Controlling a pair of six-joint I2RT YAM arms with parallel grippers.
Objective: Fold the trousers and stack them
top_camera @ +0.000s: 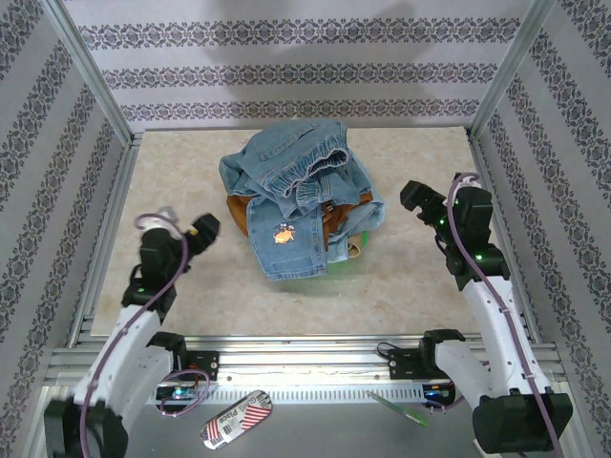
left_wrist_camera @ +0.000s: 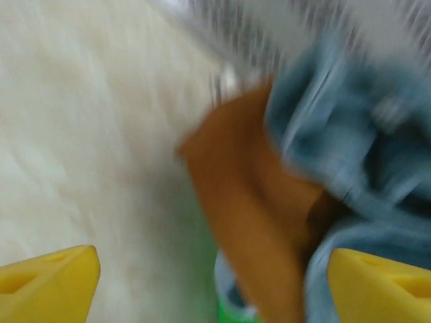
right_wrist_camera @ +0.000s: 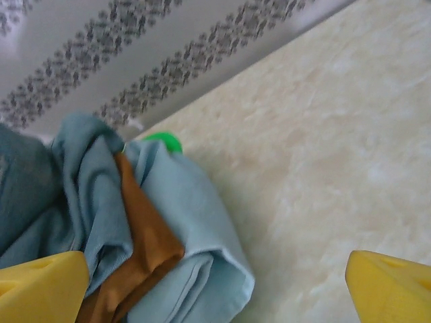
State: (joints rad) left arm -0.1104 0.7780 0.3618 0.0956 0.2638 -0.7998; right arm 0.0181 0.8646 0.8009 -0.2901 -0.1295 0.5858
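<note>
The trousers (top_camera: 291, 172), faded light-blue denim with a gathered waistband, lie bunched on top of a pile of clothes at mid-table. My left gripper (top_camera: 202, 230) hovers to the pile's left, open, with nothing between its yellow fingers (left_wrist_camera: 50, 277). In the blurred left wrist view, blue denim (left_wrist_camera: 357, 128) and a brown garment (left_wrist_camera: 259, 222) lie ahead of it. My right gripper (top_camera: 416, 198) stands open to the pile's right, apart from it. Its yellow fingertips (right_wrist_camera: 40, 289) frame a light-blue fold (right_wrist_camera: 202, 269) and bare tabletop.
Beneath the jeans lie a brown garment (top_camera: 239, 207), a denim piece with an orange patch (top_camera: 284, 232) and something green (top_camera: 315, 274). Patterned walls (top_camera: 305, 67) enclose the table on three sides. A can (top_camera: 236, 420) and a green pen (top_camera: 398, 408) rest on the near metal ledge.
</note>
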